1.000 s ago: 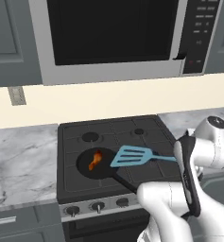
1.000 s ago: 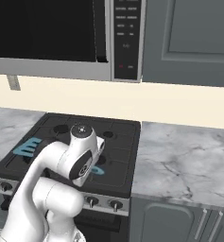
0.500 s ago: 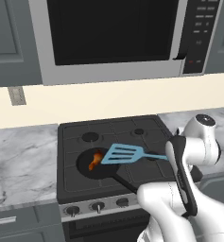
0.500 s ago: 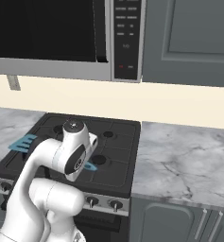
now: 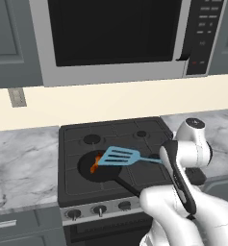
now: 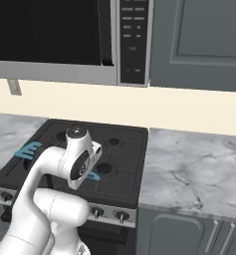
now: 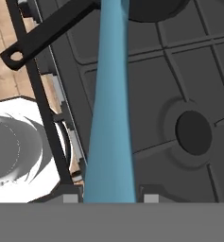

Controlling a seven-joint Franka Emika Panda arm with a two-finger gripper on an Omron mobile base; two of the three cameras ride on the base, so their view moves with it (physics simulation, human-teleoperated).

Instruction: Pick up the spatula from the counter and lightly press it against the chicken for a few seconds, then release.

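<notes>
End effector (image 7: 111,197) clamped on the spatula (image 5: 119,156), gripping the blue handle near its tail end, jaws pinched tight on either side. Spatula off the surface, held over the stove (image 5: 134,129).

Key relation: chicken (image 5: 93,164) straight out ahead of the end effector, along the handle line and lower.
- Long axis of the spatula from the end effector out toward the pan (image 5: 85,174), roughly level, slotted blade at the far end.
- Blade over the near part of the pan, orange chicken peeking out just past the blade's far edge.
- Cannot tell whether the blade touches the meat or floats just above it. Looks like a gap in the left base view, but not certain.

Pan handle (image 7: 47,38) splaying off to 1 side of the spatula handle, lower down, apart from it. 1 burner (image 7: 193,132) on the other side, below.

Judgement:
- Grasp step done, press step in hand.
- Next, probably a short reach further along the handle axis plus a small drop, landing the blade flat on the chicken and not on the pan rim.
- Risk: long lever from a tail-end grip, so possible pivoting of the blade in the grip under load. Light contact only.
</notes>
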